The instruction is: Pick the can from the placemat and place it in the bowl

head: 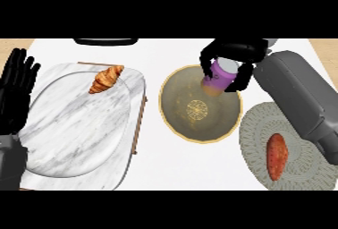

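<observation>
Left of the bowl (178,116), the left hand (16,89) rests open, fingers straight, holding nothing. Over the bowl's upper right rim, the right hand (228,56) curls around the can (221,77). Risk: the tilted can may topple or roll out on release. The can is purple with an orange-brown base.

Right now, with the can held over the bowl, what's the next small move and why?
Probably lower it a little, then open the fingers. The right hand is curled round the purple can, which hangs tilted above the upper right part of the bowl. It looks to be inside the rim already, so no further sideways shift seems needed.
</observation>
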{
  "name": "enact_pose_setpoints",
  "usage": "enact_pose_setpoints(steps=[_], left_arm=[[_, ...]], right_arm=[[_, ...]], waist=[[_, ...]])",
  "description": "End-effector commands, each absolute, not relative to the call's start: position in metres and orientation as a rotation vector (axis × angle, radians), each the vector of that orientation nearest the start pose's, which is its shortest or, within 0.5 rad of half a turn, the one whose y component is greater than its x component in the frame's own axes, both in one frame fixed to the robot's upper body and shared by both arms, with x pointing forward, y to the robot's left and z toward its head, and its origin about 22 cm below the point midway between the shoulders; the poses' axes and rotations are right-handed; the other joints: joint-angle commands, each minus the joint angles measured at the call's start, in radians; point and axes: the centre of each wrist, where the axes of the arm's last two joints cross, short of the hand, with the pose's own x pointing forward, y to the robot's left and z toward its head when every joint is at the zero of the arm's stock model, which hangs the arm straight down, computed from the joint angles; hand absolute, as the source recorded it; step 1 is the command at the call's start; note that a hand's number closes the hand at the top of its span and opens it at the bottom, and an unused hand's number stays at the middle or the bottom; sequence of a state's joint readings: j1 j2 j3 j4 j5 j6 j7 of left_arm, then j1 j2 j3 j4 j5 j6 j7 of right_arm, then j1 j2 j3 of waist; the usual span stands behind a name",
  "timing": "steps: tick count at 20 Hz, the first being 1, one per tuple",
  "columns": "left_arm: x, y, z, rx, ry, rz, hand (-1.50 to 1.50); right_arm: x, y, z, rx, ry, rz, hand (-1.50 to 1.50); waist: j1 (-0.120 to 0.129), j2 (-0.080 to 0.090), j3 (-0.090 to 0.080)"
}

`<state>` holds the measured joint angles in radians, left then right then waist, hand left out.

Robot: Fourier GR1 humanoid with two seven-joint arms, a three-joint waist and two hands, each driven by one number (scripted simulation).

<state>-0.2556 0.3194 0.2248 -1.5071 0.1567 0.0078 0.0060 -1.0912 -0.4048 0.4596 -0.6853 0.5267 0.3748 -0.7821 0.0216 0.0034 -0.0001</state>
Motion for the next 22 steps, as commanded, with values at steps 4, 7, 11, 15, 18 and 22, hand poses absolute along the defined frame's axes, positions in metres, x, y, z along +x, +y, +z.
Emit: enact_pose_setpoints(steps=[4,7,11,15,18,22], left_arm=[[0.299,0.321,0.087,0.212,-1.788,0.016,0.00],[0.303,0.335,0.083,0.238,-1.803,0.024,0.00],[0.297,0.329,0.081,0.237,-1.785,0.018,0.00],[0.299,0.316,0.079,0.214,-1.787,0.008,0.00],[0.306,0.310,0.084,0.211,-1.819,0.007,0.00],[0.304,0.317,0.087,0.190,-1.810,-0.009,0.00]], right_arm=[[0.440,-0.155,0.099,0.211,-1.617,1.729,-1.50],[0.436,-0.151,0.078,0.352,-1.603,1.628,-1.50],[0.430,-0.152,0.057,0.477,-1.682,1.420,-1.50],[0.449,-0.145,0.096,0.482,-1.813,1.157,-1.50],[0.461,-0.169,0.108,0.437,-1.813,1.042,-1.50],[0.472,-0.225,0.139,0.342,-1.820,0.880,-1.50]], waist=[[-0.006,0.000,0.000],[-0.006,0.006,0.000],[-0.005,0.003,0.001],[0.001,0.003,0.001],[0.020,0.014,0.001],[0.033,0.019,0.001]])
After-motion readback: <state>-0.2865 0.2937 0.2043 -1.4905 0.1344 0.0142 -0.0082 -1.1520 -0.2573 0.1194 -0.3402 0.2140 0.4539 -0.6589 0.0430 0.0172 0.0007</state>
